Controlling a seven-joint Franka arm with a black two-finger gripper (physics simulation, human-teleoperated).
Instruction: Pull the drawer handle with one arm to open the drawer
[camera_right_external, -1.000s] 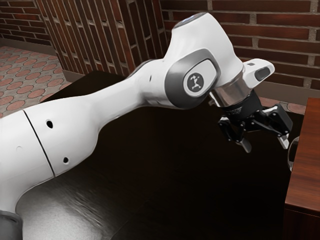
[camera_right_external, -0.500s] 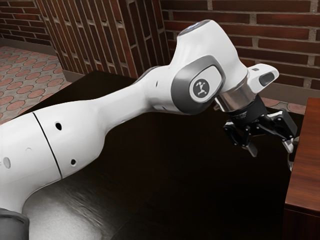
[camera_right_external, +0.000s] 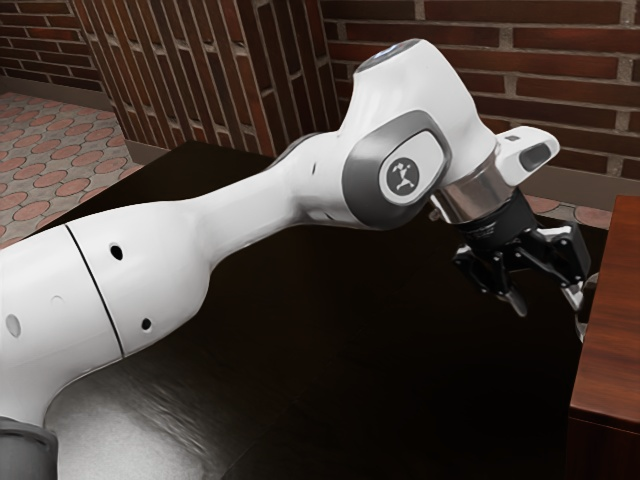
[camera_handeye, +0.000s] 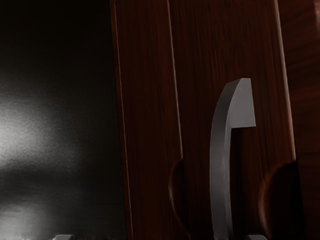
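A dark red wooden cabinet (camera_right_external: 610, 330) stands at the exterior view's right edge, its drawer front (camera_handeye: 200, 100) facing my hand. A grey curved handle (camera_handeye: 225, 165) is fixed on that front, and it also peeks out beside the cabinet as the handle (camera_right_external: 582, 322). My black gripper (camera_right_external: 548, 300) is open and hangs level with the handle, one finger close against it and the other out over the table. In the wrist view the handle lies much nearer one fingertip (camera_handeye: 255, 237) than the other. The fingers are not closed on anything.
The cabinet rests on a dark glossy tabletop (camera_right_external: 350, 380) that stretches under the arm. A red brick wall (camera_right_external: 560, 60) runs behind the table. My white arm reaches in from the exterior view's left.
My hand has moved toward the exterior view's right and slightly down, closing on the handle. The fingers stay apart and the drawer has not moved.
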